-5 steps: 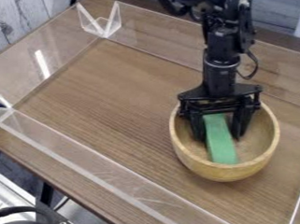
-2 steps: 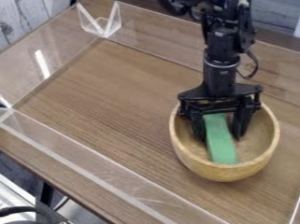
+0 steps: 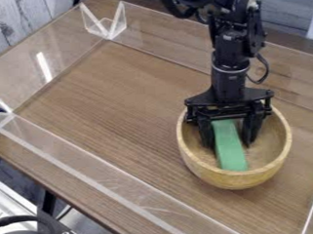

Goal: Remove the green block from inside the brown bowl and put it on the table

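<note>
Toward the right side of my view, the brown bowl [image 3: 281,151] sits on the desk [image 3: 113,106]. Inside it lies the green block [image 3: 230,150], its length running toward the bowl's near wall. I have the black claw [image 3: 227,119] reaching down into the bowl from the far side, spread open, around or just above the block's far end; I cannot tell which.

Probably a robotics lab: black robot arm [image 3: 230,47], acrylic-walled tabletop [image 3: 100,107].
</note>
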